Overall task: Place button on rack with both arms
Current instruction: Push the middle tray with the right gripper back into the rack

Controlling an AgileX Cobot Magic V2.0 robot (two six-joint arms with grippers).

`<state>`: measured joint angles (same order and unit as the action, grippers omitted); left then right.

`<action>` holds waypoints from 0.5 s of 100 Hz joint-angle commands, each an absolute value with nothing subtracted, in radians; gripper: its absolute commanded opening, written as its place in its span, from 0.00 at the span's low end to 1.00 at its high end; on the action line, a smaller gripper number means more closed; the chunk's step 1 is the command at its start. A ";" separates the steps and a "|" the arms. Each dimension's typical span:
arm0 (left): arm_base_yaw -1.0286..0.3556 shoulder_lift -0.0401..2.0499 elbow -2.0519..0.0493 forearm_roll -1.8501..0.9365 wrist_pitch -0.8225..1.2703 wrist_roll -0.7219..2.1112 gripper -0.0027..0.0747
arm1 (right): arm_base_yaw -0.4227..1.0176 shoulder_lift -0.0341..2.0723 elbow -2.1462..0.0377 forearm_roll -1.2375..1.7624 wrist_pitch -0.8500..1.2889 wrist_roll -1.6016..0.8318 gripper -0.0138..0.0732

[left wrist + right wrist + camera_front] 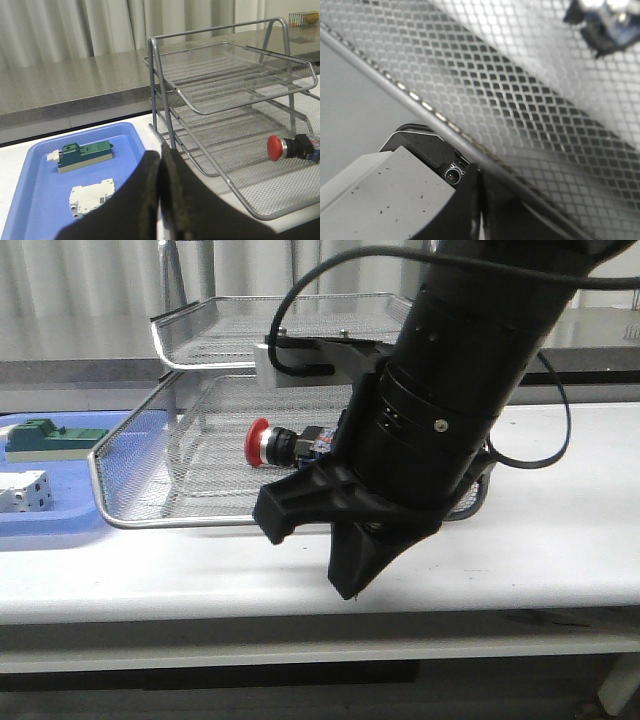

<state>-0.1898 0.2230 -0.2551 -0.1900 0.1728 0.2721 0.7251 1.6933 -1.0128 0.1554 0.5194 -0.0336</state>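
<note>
Front view: button (275, 443) lying on its side in the lowest tier of the rack (150, 480), red cap toward the left, no end effector touching it. Right end effector (310, 545) low before the rack's front rim, over the tabletop (520, 540); right wrist view shows its fingers pressed together, empty. Left end effector (160, 195) likewise closed on nothing. Blue tray (30, 190) beside the rack holds a green part (85, 154) and a white part (92, 196)
</note>
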 commanded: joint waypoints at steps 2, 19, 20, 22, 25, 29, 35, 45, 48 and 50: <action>-0.188 0.230 -0.283 -0.201 0.086 0.261 0.01 | 0.719 1.654 -1.048 0.104 0.450 -0.045 0.08; -0.188 0.230 -0.283 -0.201 0.086 0.261 0.01 | 0.688 1.654 -1.049 0.077 0.391 -0.045 0.08; -0.188 0.230 -0.283 -0.201 0.086 0.261 0.01 | 0.684 1.654 -1.049 0.075 0.388 -0.045 0.08; -0.188 0.230 -0.283 -0.201 0.086 0.261 0.01 | 0.679 1.654 -1.049 0.074 0.385 -0.045 0.08; -0.188 0.230 -0.283 -0.201 0.086 0.261 0.01 | 0.670 1.654 -1.049 0.072 0.382 -0.045 0.08; -0.188 0.230 -0.283 -0.201 0.086 0.261 0.01 | 0.658 1.654 -1.053 0.069 0.382 -0.045 0.08; -0.188 0.230 -0.283 -0.201 0.086 0.261 0.01 | 0.643 1.654 -1.063 0.062 0.384 -0.045 0.08; -0.188 0.230 -0.283 -0.201 0.086 0.261 0.01 | 0.617 1.654 -1.085 0.039 0.375 -0.045 0.08; -0.188 0.230 -0.283 -0.201 0.086 0.261 0.01 | 0.610 1.655 -1.092 0.030 0.370 -0.045 0.08; -0.188 0.230 -0.283 -0.201 0.086 0.261 0.01 | 0.604 1.655 -1.097 0.025 0.366 -0.045 0.08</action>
<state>-0.1898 0.2230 -0.2551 -0.1900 0.1728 0.2721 0.6338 1.6948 -1.0457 0.0649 0.4485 -0.0336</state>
